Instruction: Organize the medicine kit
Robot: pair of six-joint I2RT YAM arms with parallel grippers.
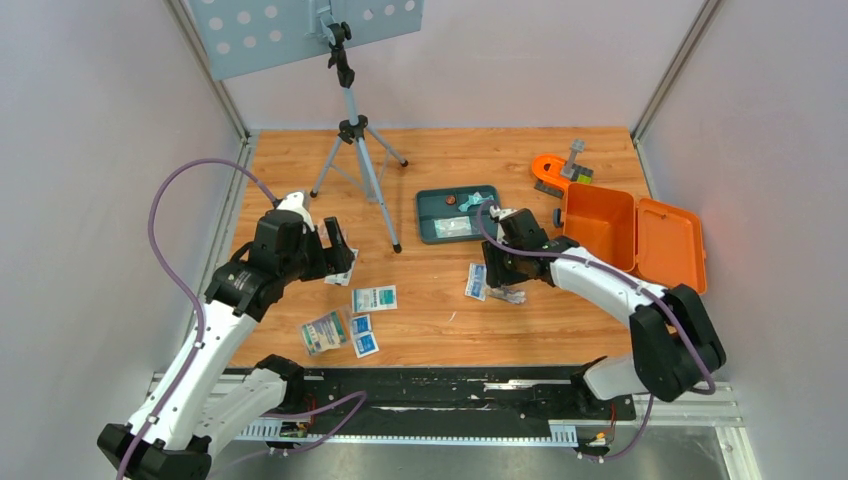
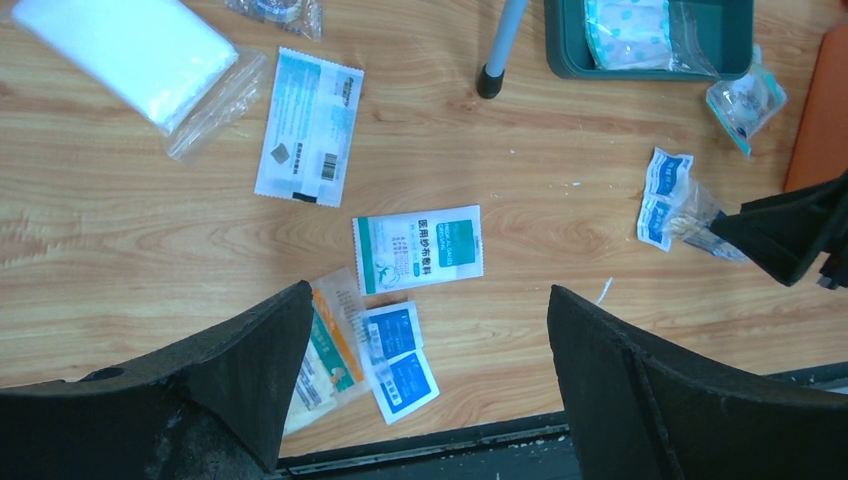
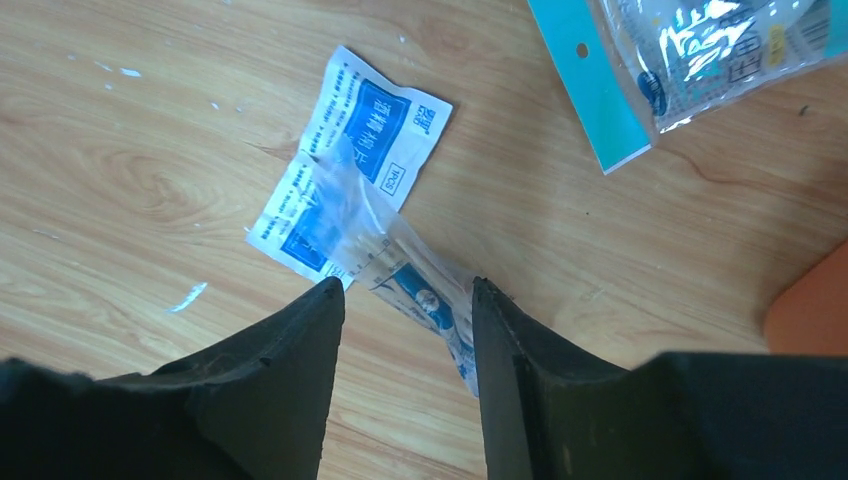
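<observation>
The medicine kit (image 1: 635, 235) is an orange box lying open at the right of the table, and its edge shows in the wrist views (image 2: 820, 110) (image 3: 810, 310). My right gripper (image 1: 495, 275) (image 3: 408, 284) is low over the table left of the kit, half open and closing. A clear sachet (image 3: 420, 270) lies over a pair of blue wipe packets (image 3: 360, 140) (image 1: 476, 281) and runs along the inside of the right finger. Bare wood shows in the rest of the gap. My left gripper (image 1: 335, 250) (image 2: 428, 290) hangs wide open and holds nothing. It is above a white-green packet (image 2: 418, 250) and two blue wipes (image 2: 400, 360).
A dark teal divided tray (image 1: 458, 213) (image 2: 560, 50) holds packets behind the right gripper. A tripod (image 1: 360, 150) stands mid-table, with one leg (image 2: 500, 50) near the tray. A small orange curved piece (image 1: 548, 168) lies at the back right. More packets (image 1: 324, 332) (image 2: 310, 125) lie near the left arm.
</observation>
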